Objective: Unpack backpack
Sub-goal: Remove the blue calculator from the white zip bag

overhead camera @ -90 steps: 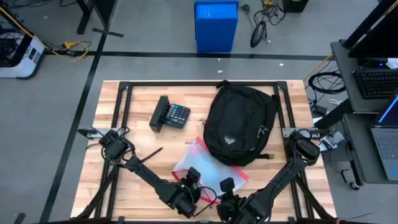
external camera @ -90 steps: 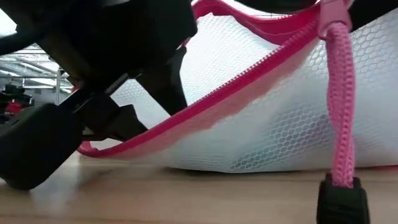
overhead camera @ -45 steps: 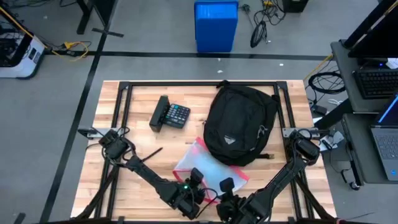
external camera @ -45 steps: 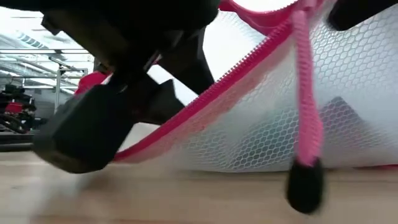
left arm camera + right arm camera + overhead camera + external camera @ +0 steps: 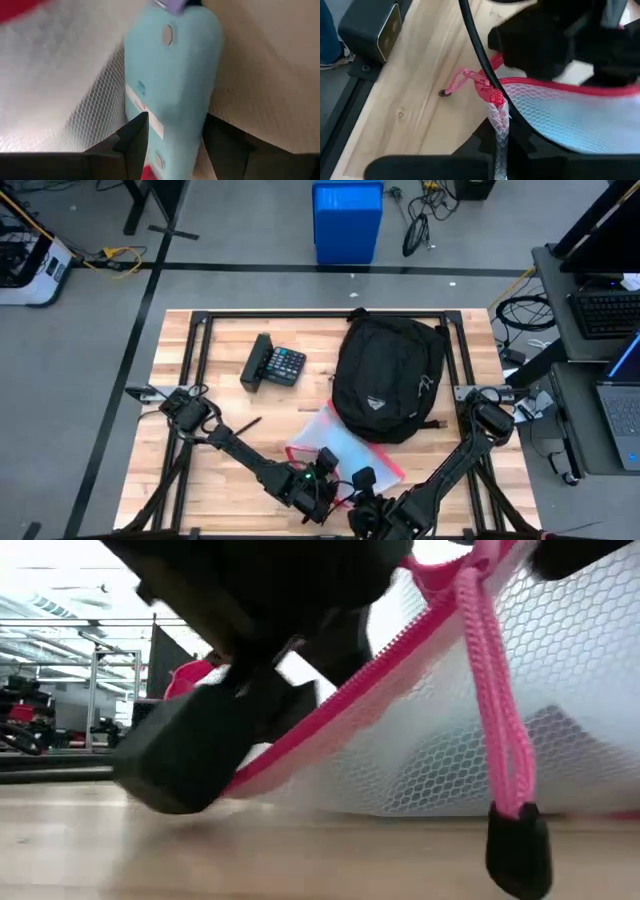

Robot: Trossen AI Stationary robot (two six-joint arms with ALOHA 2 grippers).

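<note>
My left tool (image 5: 322, 477) had slid rightward, clenched on a smooth teal case (image 5: 170, 80), my right tool (image 5: 498, 131) pinching the pink-zippered white mesh pouch (image 5: 345, 442) beside the rounded black fabric backpack (image 5: 388, 375).

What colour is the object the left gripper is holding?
Light teal item, clamped in the left gripper; clearest in the left wrist view.

Even overhead light, soft shadows, low and wrist views blurred close-up
</note>
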